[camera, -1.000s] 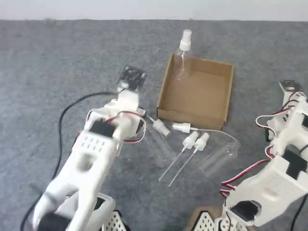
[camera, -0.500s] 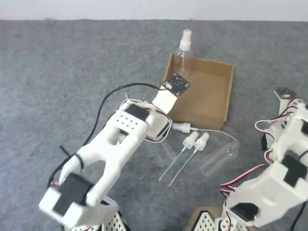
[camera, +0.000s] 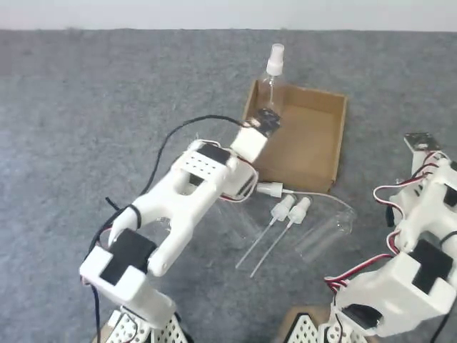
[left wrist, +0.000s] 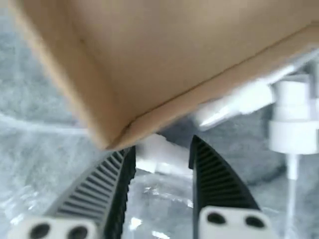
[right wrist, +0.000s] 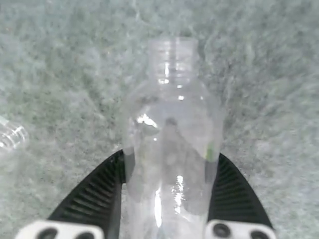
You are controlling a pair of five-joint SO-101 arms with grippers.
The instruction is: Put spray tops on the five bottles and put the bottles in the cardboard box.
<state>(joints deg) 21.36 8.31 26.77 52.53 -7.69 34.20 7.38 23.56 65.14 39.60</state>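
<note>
Grey carpet covers the whole surface. The cardboard box holds one capped bottle, upright in its far left corner. The left gripper is at the box's near left corner, jaws part open either side of a white spray top; contact unclear. The right gripper has its jaws part open around an uncapped bottle above the carpet. Three loose spray tops and a clear bottle lie just in front of the box.

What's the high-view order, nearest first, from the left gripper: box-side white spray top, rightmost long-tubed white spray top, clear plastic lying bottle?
1. Box-side white spray top, leftmost.
2. Rightmost long-tubed white spray top, middle.
3. Clear plastic lying bottle, right.
</note>
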